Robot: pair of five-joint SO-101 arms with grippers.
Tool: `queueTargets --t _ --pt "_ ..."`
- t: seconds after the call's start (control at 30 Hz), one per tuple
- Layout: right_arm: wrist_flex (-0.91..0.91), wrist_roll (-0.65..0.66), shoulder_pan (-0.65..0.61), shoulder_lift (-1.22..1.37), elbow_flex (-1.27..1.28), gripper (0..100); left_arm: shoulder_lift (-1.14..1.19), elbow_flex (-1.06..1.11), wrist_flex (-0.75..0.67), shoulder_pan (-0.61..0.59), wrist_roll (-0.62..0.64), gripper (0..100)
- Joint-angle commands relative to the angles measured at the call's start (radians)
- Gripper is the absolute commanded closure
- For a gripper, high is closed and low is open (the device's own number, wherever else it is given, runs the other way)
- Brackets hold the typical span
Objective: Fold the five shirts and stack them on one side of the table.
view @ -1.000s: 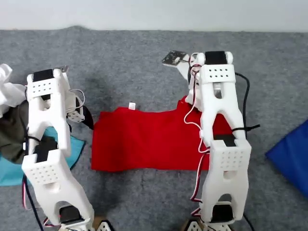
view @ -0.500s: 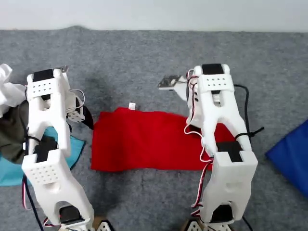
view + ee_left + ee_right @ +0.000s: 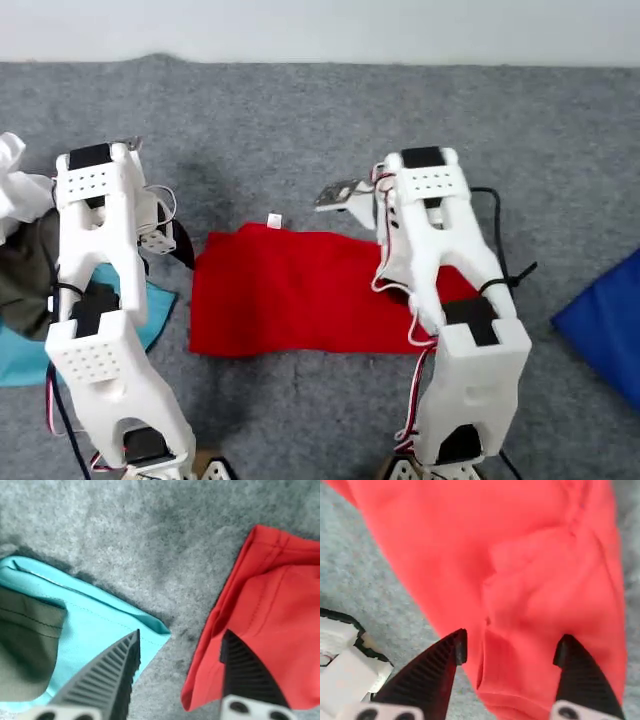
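Grey felt table point(image 3: 300, 120): your left gripper point(image 3: 181, 637) hangs open between teal shirt point(image 3: 95, 625) and red shirt point(image 3: 270, 610); your right gripper point(image 3: 513, 640) spreads wide above the red.

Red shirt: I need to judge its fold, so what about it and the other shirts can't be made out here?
- Red shirt: its right end is hidden under the right arm in the high view.
- Blue shirt: cut off by the high view's right edge.
- Teal shirt and dark garment: partly under the left arm and cut off by the high view's left edge.
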Motion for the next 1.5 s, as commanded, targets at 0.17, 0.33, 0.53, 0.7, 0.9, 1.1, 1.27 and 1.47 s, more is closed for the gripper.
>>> queueTargets --t 0.17,0.33,0.53,0.7,0.9,1.1,1.27,1.47 --pt "0.041 0.006 -0.174 -0.271 0.092 70.7 -0.018 -0.007 0.031 0.0 0.006 75" --pt "0.038 -0.095 -0.188 -0.398 0.058 70.7 -0.135 -0.001 0.032 0.002 0.008 75" --pt "0.002 -0.153 -0.059 -0.449 0.057 70.7 -0.187 0.084 0.034 0.064 -0.015 67" --pt "-0.088 -0.155 0.133 -0.481 0.055 70.7 -0.172 0.236 0.031 0.14 -0.032 63" --pt "-0.097 -0.123 0.306 -0.49 0.058 70.7 0.032 0.142 0.029 0.164 -0.086 63" --pt "-0.104 -0.068 0.415 -0.49 0.06 70.7 0.285 -0.024 0.032 0.186 -0.084 66" --pt "-0.105 -0.071 0.446 -0.483 0.06 70.7 0.311 -0.061 0.032 0.265 -0.084 81" --pt "-0.107 -0.075 0.446 -0.483 0.06 70.7 0.313 -0.061 0.032 0.385 -0.091 98"
